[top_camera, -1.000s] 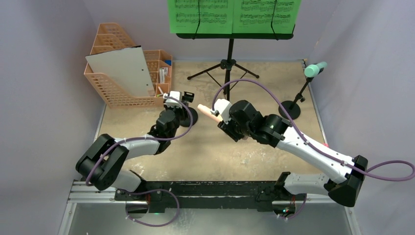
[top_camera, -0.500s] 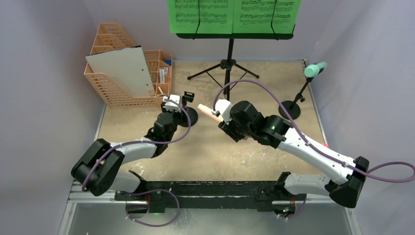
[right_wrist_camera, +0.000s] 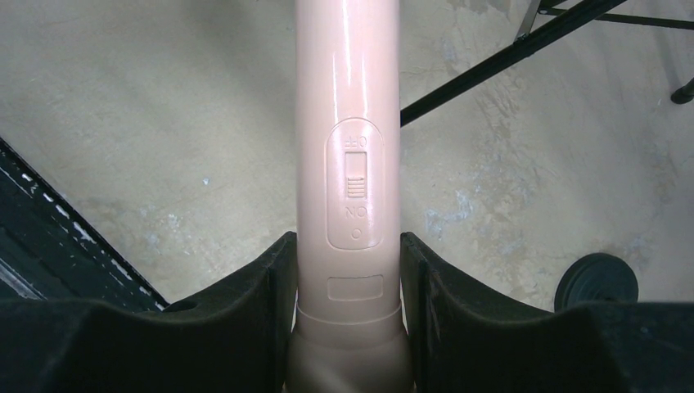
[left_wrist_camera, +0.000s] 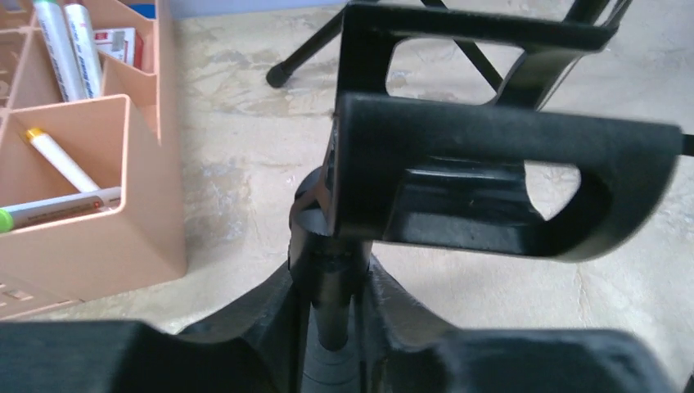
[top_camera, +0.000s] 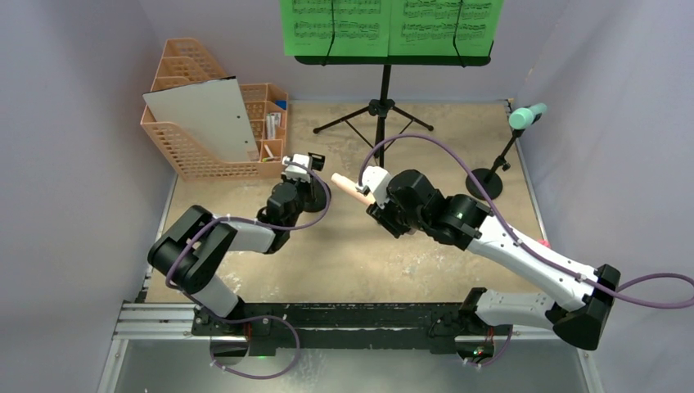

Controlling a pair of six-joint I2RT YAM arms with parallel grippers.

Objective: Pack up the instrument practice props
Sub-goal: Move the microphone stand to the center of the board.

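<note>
My right gripper [top_camera: 368,191] is shut on the pink toy microphone [top_camera: 347,186], held above the table middle; its handle fills the right wrist view [right_wrist_camera: 348,164]. My left gripper [top_camera: 299,170] is shut on the stem of a small black round-based holder [top_camera: 309,193]; its clip shows close up in the left wrist view [left_wrist_camera: 491,184]. The black music desk [top_camera: 393,59] on tripod legs [top_camera: 378,115] stands at the back with two green sheet-music pages [top_camera: 334,24]. The mint microphone [top_camera: 527,115] sits in the second black holder [top_camera: 484,182] at the right.
An orange mesh file organizer [top_camera: 205,131] with pens stands at the back left, a plain grey-white board [top_camera: 205,117] leaning in it. Its compartments show in the left wrist view [left_wrist_camera: 78,188]. Purple walls close in on both sides.
My left arm has swung right and forward with its gripper at the small black holder, whose clip has shifted a little. The right arm with the pink microphone has barely moved.
</note>
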